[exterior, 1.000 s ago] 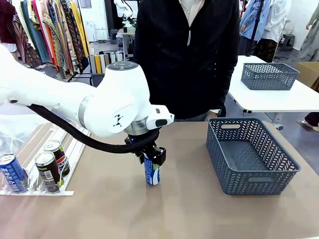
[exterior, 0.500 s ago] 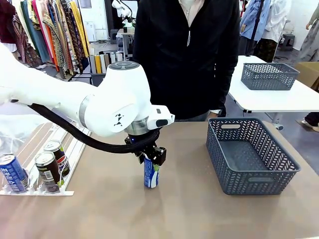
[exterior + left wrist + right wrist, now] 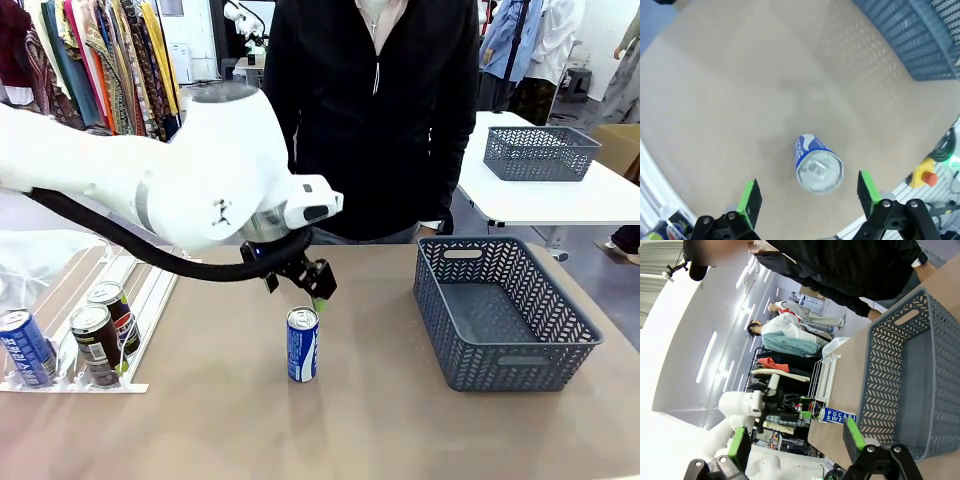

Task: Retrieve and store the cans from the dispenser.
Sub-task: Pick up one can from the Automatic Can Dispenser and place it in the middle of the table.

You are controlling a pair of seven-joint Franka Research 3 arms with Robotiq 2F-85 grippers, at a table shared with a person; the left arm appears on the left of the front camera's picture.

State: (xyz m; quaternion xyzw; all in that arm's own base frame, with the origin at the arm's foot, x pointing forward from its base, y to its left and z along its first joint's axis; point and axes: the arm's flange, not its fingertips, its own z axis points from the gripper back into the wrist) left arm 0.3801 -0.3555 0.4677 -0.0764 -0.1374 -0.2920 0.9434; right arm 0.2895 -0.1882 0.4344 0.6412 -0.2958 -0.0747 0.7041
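One blue can [image 3: 302, 344] stands upright on the desk [image 3: 380, 420] between dispenser [image 3: 148, 300] and grey mesh basket [image 3: 440, 320], my left tool [image 3: 297, 290] hovering jaws apart just above it, likely staged for my right tool [image 3: 795, 436], also apart, while three cans [image 3: 96, 340] wait in the lanes.

Dispenser [image 3: 152, 292] on table's [image 3: 380, 425] left, can [image 3: 302, 346] upright mid-table, basket [image 3: 480, 370] at right

I read this as a robot lab set up in a garment stockroom or showroom: rails of bright hanging clothes [image 3: 105, 60] at the back left, a second white desk [image 3: 545, 207] with a grey mesh basket [image 3: 540, 152] beyond my brown desk [image 3: 400, 430], long ceiling strip lights [image 3: 705, 362], a yellow emergency-stop box [image 3: 923, 176] with a red button off the desk edge.
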